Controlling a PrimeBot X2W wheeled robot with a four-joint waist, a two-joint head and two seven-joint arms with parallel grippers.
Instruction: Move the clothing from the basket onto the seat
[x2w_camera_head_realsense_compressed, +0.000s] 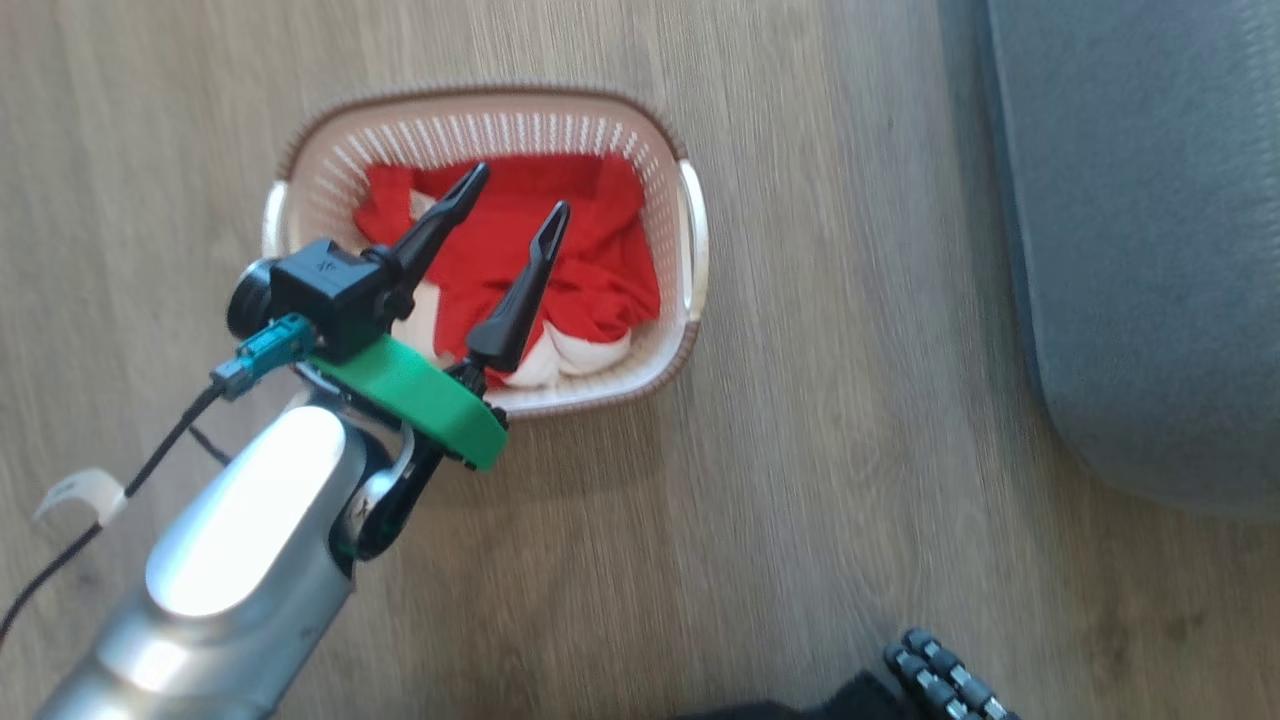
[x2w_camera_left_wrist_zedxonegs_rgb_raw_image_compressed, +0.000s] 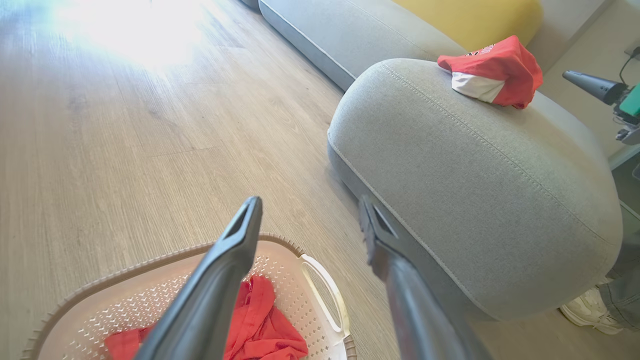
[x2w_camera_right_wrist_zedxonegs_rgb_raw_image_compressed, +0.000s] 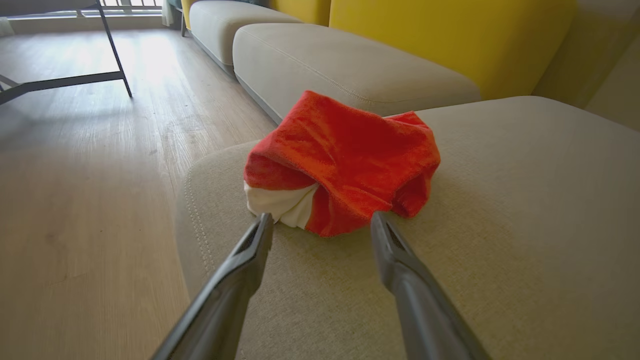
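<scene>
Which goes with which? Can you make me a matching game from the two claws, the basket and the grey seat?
1 left claw
2 right claw
3 basket
4 seat

A on the wooden floor, red clothing inside
B open, over the basket
C red garment lying on top
D open, tips beside the red garment

Pairs: 1-B, 2-D, 3-A, 4-C

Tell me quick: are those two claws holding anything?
Left gripper: open, empty, over the clothing in the basket.
Right gripper: open, empty, by a red garment on the seat.
</scene>
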